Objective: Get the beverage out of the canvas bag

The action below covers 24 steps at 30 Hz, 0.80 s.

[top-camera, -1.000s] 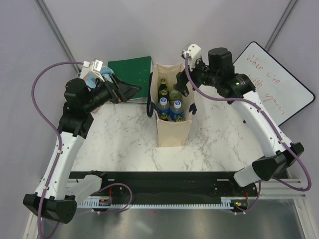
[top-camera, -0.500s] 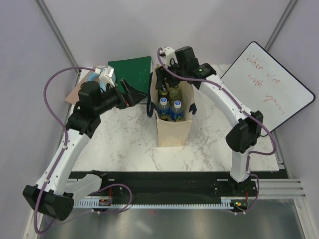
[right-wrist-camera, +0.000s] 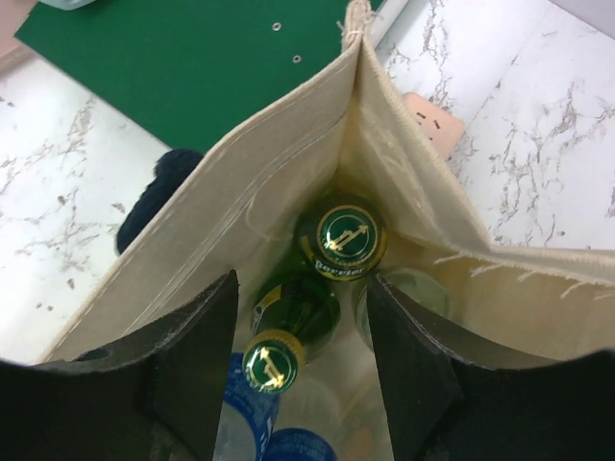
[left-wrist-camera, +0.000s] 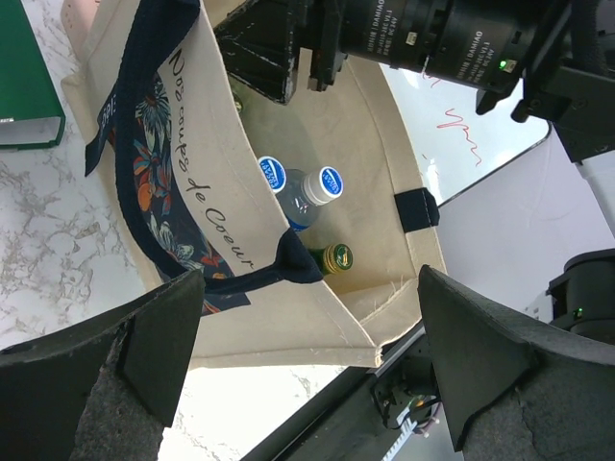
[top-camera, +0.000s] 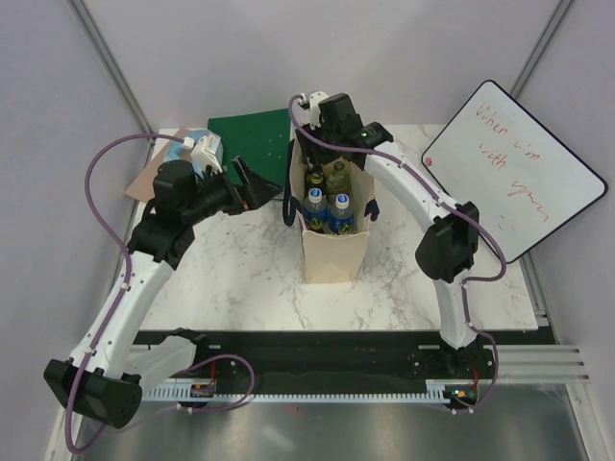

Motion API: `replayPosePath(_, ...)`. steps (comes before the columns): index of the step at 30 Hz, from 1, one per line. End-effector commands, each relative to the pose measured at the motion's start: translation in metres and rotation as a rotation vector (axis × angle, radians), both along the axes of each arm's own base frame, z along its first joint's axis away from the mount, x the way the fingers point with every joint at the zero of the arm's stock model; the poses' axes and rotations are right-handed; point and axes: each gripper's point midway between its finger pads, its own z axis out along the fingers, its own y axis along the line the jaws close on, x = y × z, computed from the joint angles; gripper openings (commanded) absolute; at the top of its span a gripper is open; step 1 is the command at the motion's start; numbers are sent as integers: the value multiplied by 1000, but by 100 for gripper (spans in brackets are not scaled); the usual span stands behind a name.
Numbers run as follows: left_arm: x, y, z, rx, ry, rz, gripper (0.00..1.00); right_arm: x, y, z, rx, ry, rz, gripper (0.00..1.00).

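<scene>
From above, the canvas bag [top-camera: 332, 254] stood upright on the surface [top-camera: 240, 279] with beverage bottles [top-camera: 338, 206] inside, my right gripper [top-camera: 312, 152] at its far end and my left gripper [top-camera: 252, 179] just beside its left wall. Through the left wrist camera, that gripper's jaws were spread wide before the bag's mouth, two blue-capped bottles [left-wrist-camera: 330, 182] within. Through the right wrist camera, the jaws stood apart on either side of a green bottle [right-wrist-camera: 288, 317], not visibly touching it.

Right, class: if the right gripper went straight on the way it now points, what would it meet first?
Probably the gold-capped green glass bottle in the corner of the cream canvas bag, just ahead of the open right gripper; depth is unclear.
</scene>
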Motion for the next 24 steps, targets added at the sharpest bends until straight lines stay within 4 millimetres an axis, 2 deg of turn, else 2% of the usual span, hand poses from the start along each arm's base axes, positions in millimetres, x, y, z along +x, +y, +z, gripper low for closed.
replayPosePath(1, 3, 1, -2, 38, -32, -3, 100, 22, -2, 2, -32, -69, -46, 64)
replayPosePath(7, 2, 2, -5, 44, -33, -5, 100, 37, 0, -12, -60, -83, -67, 64)
replayPosePath(17, 0, 3, -10, 47, -23, -1, 100, 43, 6, -32, -70, -63, -61, 62)
replayPosePath(20, 0, 4, -11, 47, -19, 1, 100, 44, 6, -32, -86, -76, -42, 59)
replayPosePath(24, 0, 3, -10, 47, -21, 0, 100, 42, 9, -32, -83, -76, -25, 48)
